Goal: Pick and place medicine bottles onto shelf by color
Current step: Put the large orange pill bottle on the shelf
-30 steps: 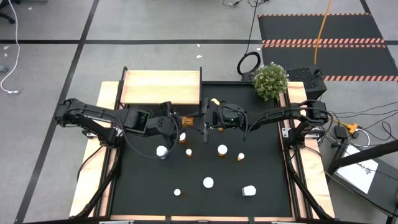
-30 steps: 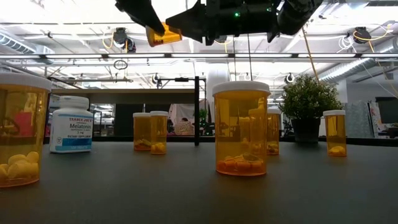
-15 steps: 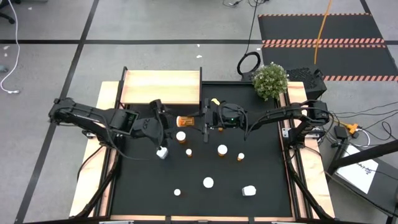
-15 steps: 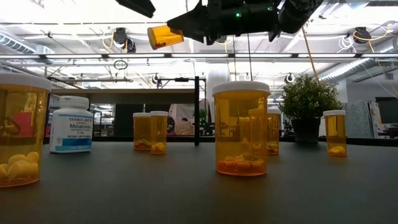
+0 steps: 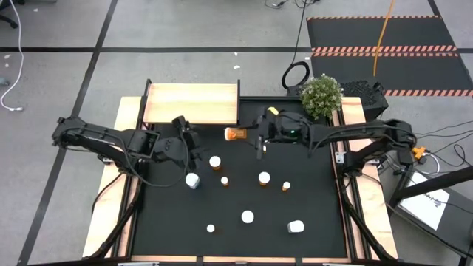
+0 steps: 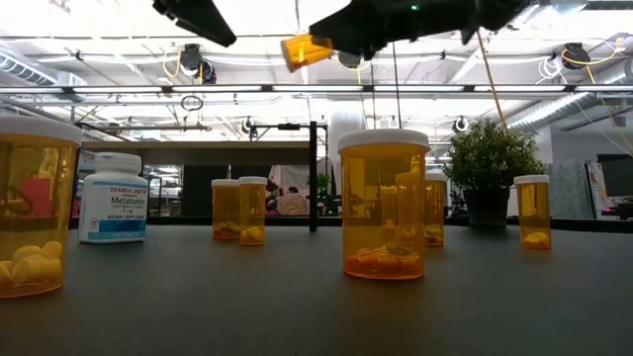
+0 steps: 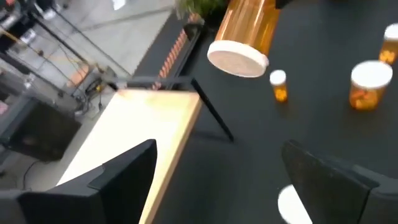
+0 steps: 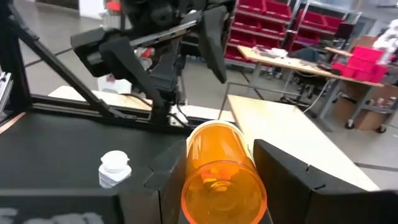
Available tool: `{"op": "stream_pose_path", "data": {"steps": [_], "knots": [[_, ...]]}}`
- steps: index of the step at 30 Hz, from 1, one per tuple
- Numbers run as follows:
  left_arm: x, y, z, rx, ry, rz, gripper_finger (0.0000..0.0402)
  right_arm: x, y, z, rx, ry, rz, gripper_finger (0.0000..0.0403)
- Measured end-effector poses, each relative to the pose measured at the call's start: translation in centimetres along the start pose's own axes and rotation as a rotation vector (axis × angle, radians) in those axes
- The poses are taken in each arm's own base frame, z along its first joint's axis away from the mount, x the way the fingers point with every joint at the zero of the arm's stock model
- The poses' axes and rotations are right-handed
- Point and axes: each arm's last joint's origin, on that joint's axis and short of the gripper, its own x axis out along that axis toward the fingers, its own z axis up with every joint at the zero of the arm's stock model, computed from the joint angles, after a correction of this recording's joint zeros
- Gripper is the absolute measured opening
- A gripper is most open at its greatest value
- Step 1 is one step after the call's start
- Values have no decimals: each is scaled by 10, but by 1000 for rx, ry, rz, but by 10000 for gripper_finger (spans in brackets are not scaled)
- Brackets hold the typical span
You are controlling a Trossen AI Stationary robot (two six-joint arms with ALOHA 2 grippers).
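The right tool (image 5: 255, 136) gripped an orange bottle (image 5: 236, 134) above the black mat (image 5: 318, 207), close to the right edge of the shelf (image 5: 191, 103). The bottle lay on its side in the air, with its white cap pointing toward the shelf and toward the left arm. In the right wrist view the two dark fingers (image 8: 292, 180) pressed on both sides of the bottle (image 8: 217, 171), and the round bottom faced the camera. In the low view the same bottle (image 6: 307, 49) hung high above the desk.

The left tool (image 5: 186, 137) was over the mat near the shelf corner, apart from the held bottle. Its fingers (image 7: 124, 180) stood wide open and nothing was between them. In the left wrist view the cap of the held bottle (image 7: 238, 58) was ahead of the tool, not touching it.

The shelf was a light wooden board at the far left part of the desk, and I could not see any bottle on it. The other bottles stood on the mat: a white one (image 5: 193, 180) just beside the left arm, some orange ones with white caps (image 5: 264, 177) in the middle, and a white one (image 5: 295, 226) lying near the front. A green plant (image 5: 321, 95) stood at the far right corner.
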Motion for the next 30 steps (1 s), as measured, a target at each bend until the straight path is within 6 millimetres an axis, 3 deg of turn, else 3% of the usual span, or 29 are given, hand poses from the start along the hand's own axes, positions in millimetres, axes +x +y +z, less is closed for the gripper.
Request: {"op": "stream_pose_path", "data": {"steps": [6, 17, 30], "knots": [[14, -3, 3, -7, -195, -73, 347, -25, -6, -6, 105, -190, 5, 169], [32, 2, 5, -59, -506, -291, 347, -35, -1, -3, 83, -379, 166, 169], [40, -1, 6, -112, -555, -311, 347, -31, -1, -6, 71, -395, 173, 169]]}}
